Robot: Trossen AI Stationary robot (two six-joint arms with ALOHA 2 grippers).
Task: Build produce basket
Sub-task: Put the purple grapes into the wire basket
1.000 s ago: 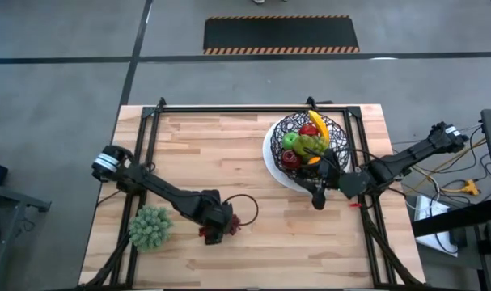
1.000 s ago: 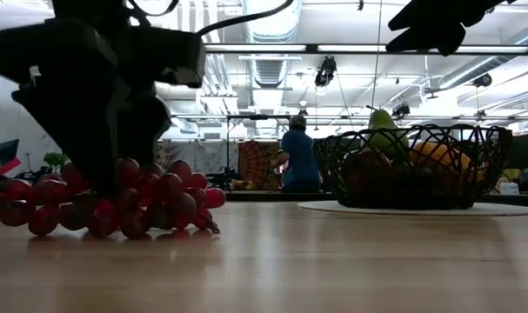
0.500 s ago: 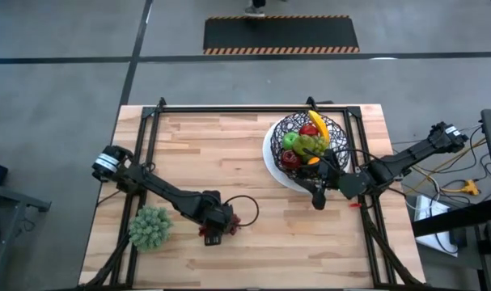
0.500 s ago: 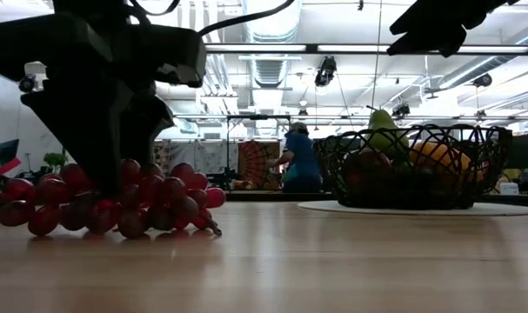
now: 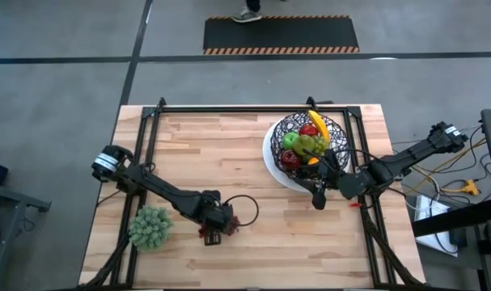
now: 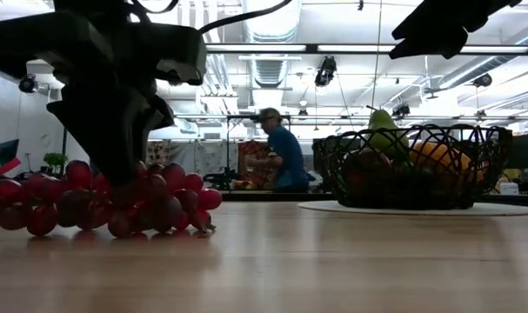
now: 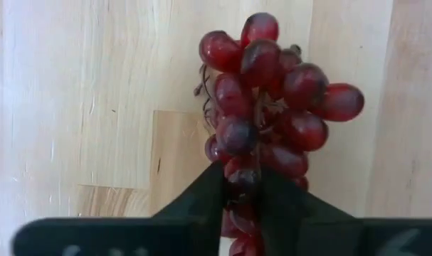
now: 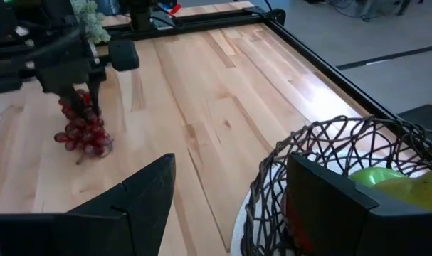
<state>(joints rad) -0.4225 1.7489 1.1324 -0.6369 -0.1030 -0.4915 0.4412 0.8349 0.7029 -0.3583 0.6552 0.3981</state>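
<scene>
High view: The left gripper (image 5: 215, 229) sits low on the wooden table (image 5: 229, 153), at about 7 o'clock from the table centre, directly over the red grape bunch (image 5: 231, 222), most of which it hides. The basket (image 5: 310, 137), black irregular wire mesh on a white plate, stands at 2 o'clock and holds the produce (image 5: 306, 139): red, green and yellow pieces. The right gripper (image 5: 317, 198) hangs just beside the basket rim at its 6 o'clock. A frilly green leafy bunch (image 5: 150, 227) lies at 8 o'clock.

Low view: The left gripper (image 6: 116, 169) is a dark silhouette pressed into the grape bunch (image 6: 159, 204); the fingertips are buried among the glossy round berries. The basket (image 6: 416, 169) shows a pear top above its rim. A person (image 6: 281, 161) stands far behind.

Left wrist view: The two dark fingers (image 7: 201, 199) are drawn narrow, pinching the lower berries and stem of the grape bunch (image 7: 269, 107).

Right wrist view: The right gripper (image 8: 230, 206) stands wide, holding nothing, beside the basket (image 8: 322, 163) wall, which is cut off at the edge.
</scene>
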